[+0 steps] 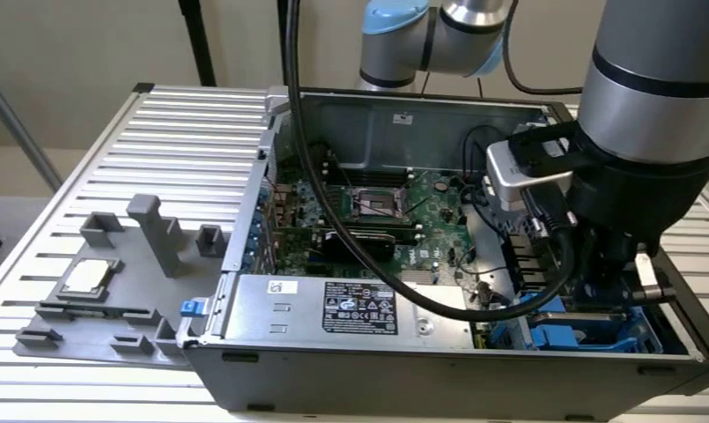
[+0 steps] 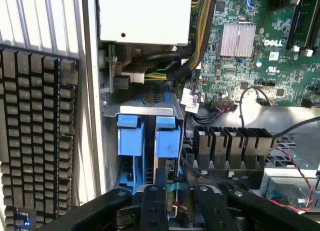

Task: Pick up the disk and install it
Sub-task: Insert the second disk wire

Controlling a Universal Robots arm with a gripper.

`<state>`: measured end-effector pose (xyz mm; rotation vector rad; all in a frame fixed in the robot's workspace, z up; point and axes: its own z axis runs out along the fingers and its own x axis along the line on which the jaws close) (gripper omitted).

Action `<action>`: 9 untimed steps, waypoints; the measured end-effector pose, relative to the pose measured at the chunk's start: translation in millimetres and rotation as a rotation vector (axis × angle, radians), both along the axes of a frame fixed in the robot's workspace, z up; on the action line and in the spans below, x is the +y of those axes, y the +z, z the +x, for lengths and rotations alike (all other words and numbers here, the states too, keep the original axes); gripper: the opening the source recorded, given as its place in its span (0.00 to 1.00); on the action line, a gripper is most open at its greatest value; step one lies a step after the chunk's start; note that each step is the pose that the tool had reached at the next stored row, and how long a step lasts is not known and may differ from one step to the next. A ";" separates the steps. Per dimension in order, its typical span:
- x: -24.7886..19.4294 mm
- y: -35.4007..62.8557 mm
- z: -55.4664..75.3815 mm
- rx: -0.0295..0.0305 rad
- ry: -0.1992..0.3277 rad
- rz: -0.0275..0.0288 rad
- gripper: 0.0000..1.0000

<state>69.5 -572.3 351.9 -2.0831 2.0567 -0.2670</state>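
Exterior view shows an open computer case (image 1: 448, 370) lying on a slatted metal table (image 1: 189, 141). The arm (image 1: 660, 106) reaches down into the case at its front corner on the exterior view's right, where the blue drive bay (image 1: 578, 337) sits. The gripper (image 1: 607, 295) is low inside this corner, just above the blue plastic. From this side I cannot tell how its fingers stand.

In the wrist view the gripper (image 2: 175, 201) is seen from above. Its two black fingers (image 2: 152, 206) stand close together, with a narrow upright piece between them, and they seem to be clamped on it. This piece looks like the edge of the disk (image 2: 167, 141), which stands on its edge in the bay with its blue carrier around it. A second blue carrier (image 2: 131, 136) stands just beside it, nearer to the case wall. I cannot see the disk's label from here.

Inside the case, the green motherboard (image 1: 378, 211) fills the middle, and the silver power supply (image 1: 354, 304) with a black label lies along the front edge. A black cable (image 1: 330, 203) runs from the arm across the case. On the table, near the front corner on the exterior view's left, a grey fixture (image 1: 119, 291) carries a small square chip (image 1: 86, 278). A black keyboard (image 2: 37, 136) lies beside the case.
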 end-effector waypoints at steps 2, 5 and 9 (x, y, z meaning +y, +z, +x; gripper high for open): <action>0.0 0.3 -3.6 -0.0003 0.000 0.0005 0.00; 0.0 0.5 -4.2 -0.0002 0.000 0.0001 0.00; 0.0 0.5 -4.2 -0.0002 0.000 0.0001 0.00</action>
